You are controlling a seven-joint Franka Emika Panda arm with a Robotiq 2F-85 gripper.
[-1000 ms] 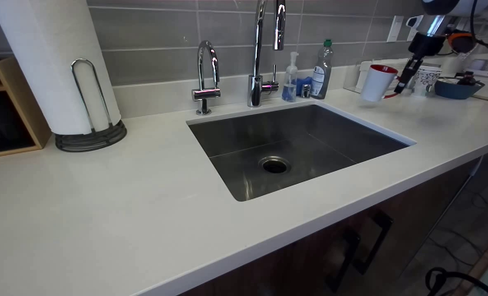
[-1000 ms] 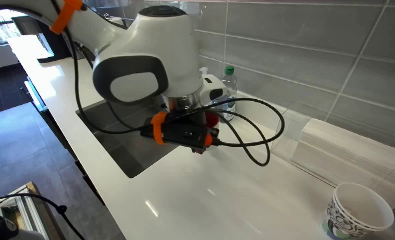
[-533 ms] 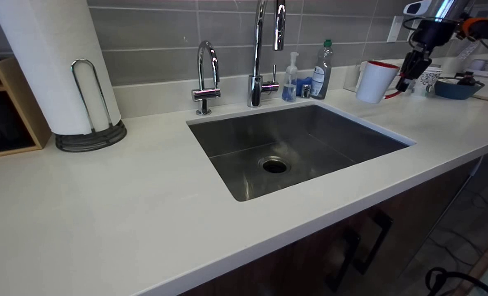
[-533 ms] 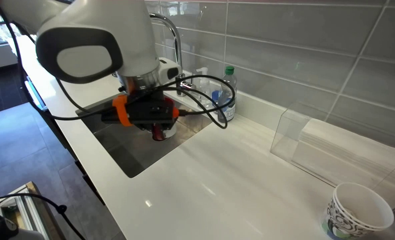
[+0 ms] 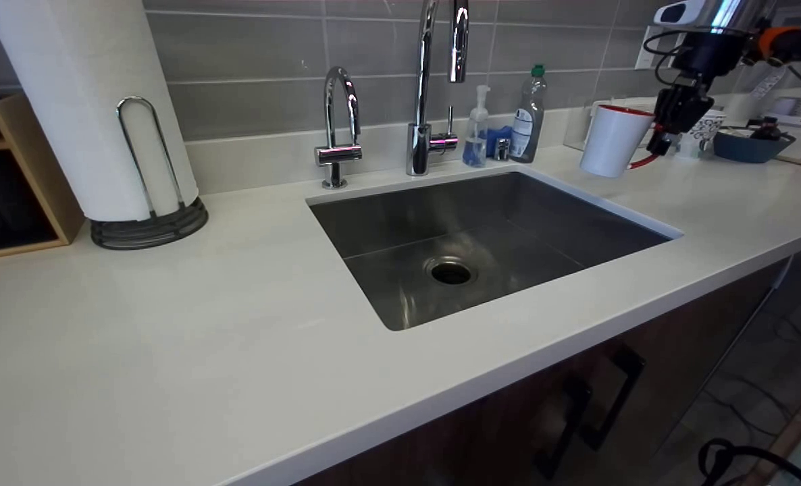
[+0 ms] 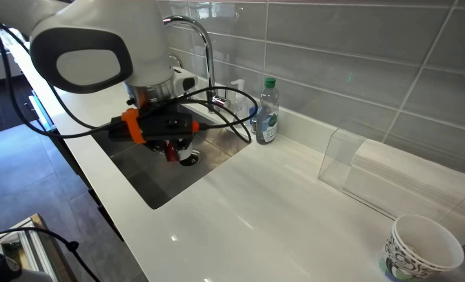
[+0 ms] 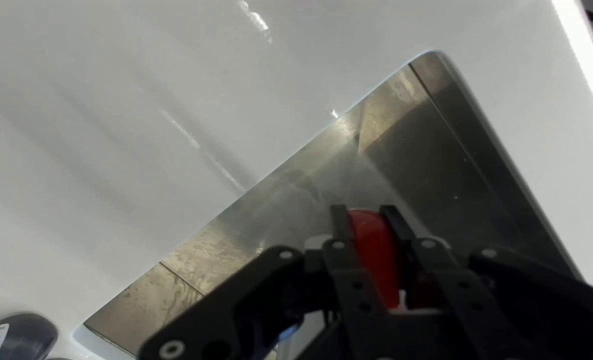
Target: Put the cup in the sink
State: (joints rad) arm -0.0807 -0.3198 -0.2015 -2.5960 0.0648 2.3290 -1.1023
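Note:
The cup (image 5: pixel 615 140), a white mug with a red rim and red handle, hangs in the air, mouth up and slightly tilted. My gripper (image 5: pixel 659 140) is shut on its red handle, with the cup body beside the fingers. In the wrist view the fingertips (image 7: pixel 365 216) pinch the handle (image 7: pixel 376 255) from both sides. In an exterior view the cup (image 6: pixel 186 152) is mostly hidden behind the gripper and lines up with the basin near the drain. The sink (image 5: pixel 522 266), a steel basin in the white counter, lies below; the wrist view shows the sink (image 7: pixel 426 145) beneath the fingers.
A tall faucet (image 5: pixel 419 121) and a small tap (image 5: pixel 336 128) stand behind the sink. A soap pump (image 5: pixel 476 131) and a dish soap bottle (image 5: pixel 529 118) are at its back right corner. Paper cups (image 6: pixel 416 250), a napkin holder (image 6: pixel 405 184) and a blue bowl (image 5: pixel 745 147) stand farther along the counter.
The arm has moved from the counter beside the sink to over the basin, carrying the cup, and the gripper has turned. In the last half second it shifted slightly farther the same way.

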